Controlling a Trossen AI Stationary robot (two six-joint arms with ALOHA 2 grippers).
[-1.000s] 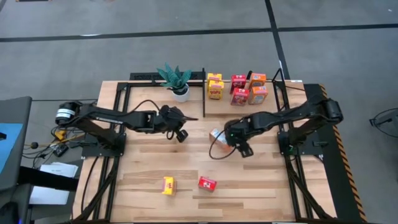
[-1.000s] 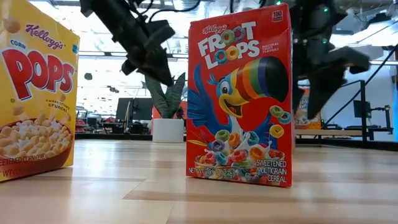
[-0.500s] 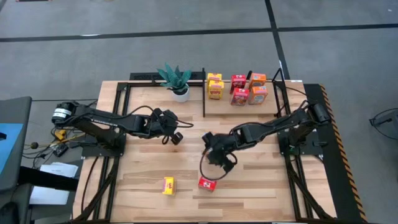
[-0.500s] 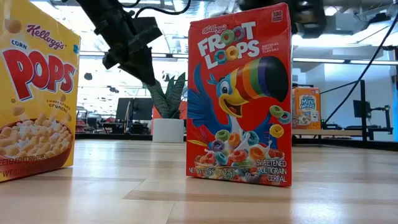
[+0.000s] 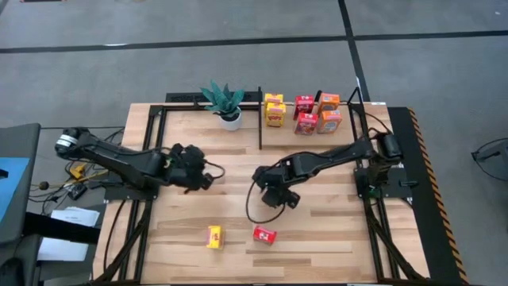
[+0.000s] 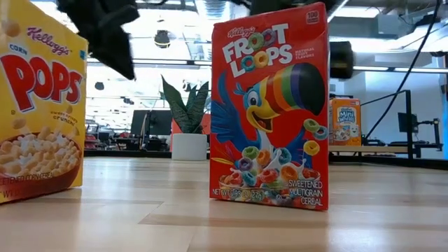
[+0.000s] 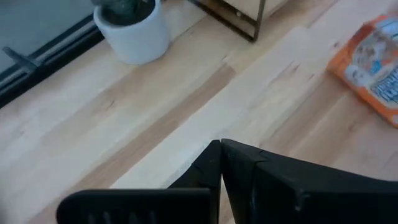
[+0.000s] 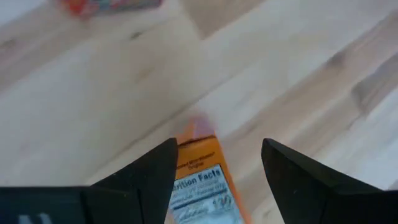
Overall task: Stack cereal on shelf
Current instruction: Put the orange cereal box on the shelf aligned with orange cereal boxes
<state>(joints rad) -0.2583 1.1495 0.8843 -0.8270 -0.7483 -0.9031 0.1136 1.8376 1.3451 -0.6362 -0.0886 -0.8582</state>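
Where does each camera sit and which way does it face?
High: above table, straight down; both arms, left hand, right hand.
Low: tabletop height, level across at the Froot Loops box; an arm overhead.
Left wrist: on left arm, toward white pot; its shut fingers.
Right wrist: on right arm, down at orange box; its two fingers.
Shared: high and low both show the Froot Loops box.

Six cereal boxes (image 5: pixel 304 114), yellow, red and orange, stand on the shelf (image 5: pixel 349 135) at upper centre. A yellow box (image 5: pixel 214 236) and red box (image 5: pixel 264 234) sit lower centre; an orange box (image 8: pixel 203 180) is held in the right gripper above mid-table.
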